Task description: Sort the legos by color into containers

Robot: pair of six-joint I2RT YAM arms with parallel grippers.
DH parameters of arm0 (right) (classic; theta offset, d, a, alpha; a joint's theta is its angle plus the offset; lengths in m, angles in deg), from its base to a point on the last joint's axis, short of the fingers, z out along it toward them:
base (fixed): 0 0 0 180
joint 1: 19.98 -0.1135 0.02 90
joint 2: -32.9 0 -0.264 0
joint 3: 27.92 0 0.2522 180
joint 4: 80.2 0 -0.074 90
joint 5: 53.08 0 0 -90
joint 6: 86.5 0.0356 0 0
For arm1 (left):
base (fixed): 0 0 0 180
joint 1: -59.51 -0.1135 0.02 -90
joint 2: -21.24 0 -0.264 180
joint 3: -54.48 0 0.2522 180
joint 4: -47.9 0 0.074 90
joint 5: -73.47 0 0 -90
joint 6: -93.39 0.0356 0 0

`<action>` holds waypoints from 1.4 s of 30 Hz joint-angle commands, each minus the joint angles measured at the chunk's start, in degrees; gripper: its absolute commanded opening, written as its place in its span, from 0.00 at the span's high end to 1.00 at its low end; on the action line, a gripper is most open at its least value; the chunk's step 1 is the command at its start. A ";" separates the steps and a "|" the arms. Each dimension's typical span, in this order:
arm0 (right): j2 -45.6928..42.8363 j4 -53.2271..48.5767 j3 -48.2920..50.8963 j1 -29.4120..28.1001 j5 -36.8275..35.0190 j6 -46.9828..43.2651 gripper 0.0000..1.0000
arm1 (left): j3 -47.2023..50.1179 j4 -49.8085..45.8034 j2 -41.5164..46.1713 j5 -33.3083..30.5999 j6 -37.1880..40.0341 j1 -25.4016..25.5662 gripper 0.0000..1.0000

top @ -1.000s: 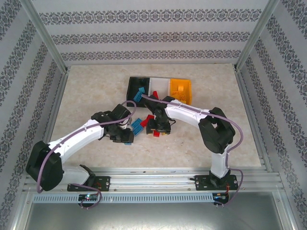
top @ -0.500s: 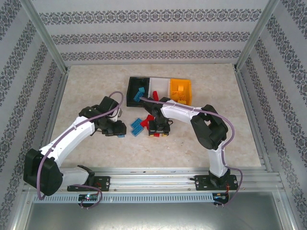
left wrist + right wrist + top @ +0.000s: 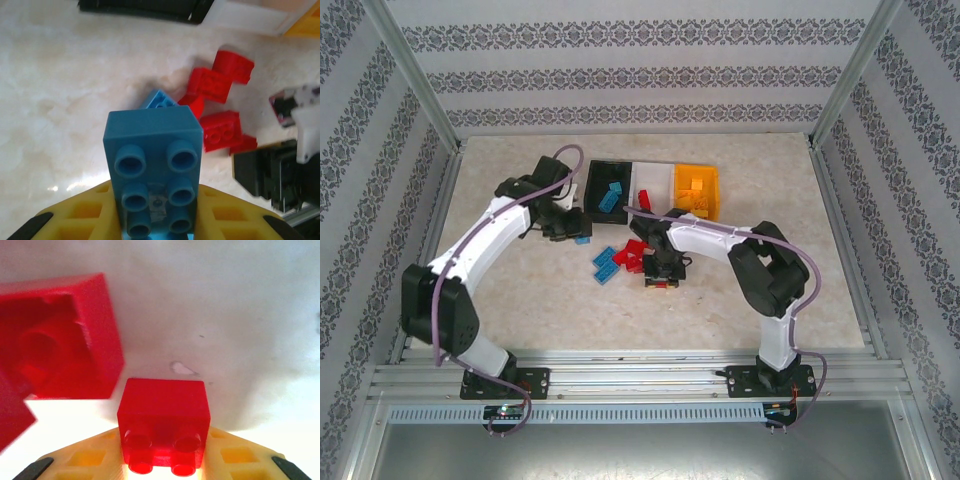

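Red and blue legos (image 3: 605, 266) lie loose near the black, white, orange-yellow containers (image 3: 653, 166).

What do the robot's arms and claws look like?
The left arm and right arm have white shells, black joints and bases, and a purple cable along each. The left claw and right claw have orange-yellow fingers with square recesses.

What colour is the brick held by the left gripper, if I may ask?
Blue. The left wrist view shows the brick best, held in the left gripper.
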 commanded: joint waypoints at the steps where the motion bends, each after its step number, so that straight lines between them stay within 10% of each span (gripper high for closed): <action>1: -4.02 -1.17 4.04 0.53 -2.03 1.00 0.67 | -5.18 3.40 -5.05 2.10 0.46 -0.73 0.69; 26: -17.03 0.49 14.17 0.88 -0.28 1.55 0.68 | -40.77 -5.29 -35.08 -1.55 2.36 -0.76 0.45; 33: -17.19 1.01 13.40 0.50 -0.25 3.12 0.68 | -35.59 -3.59 -29.25 -0.74 2.68 -0.69 0.43; 42: -14.30 -4.27 -0.19 3.65 -2.22 -0.69 0.68 | -0.39 7.99 -5.01 0.57 0.68 -0.86 0.41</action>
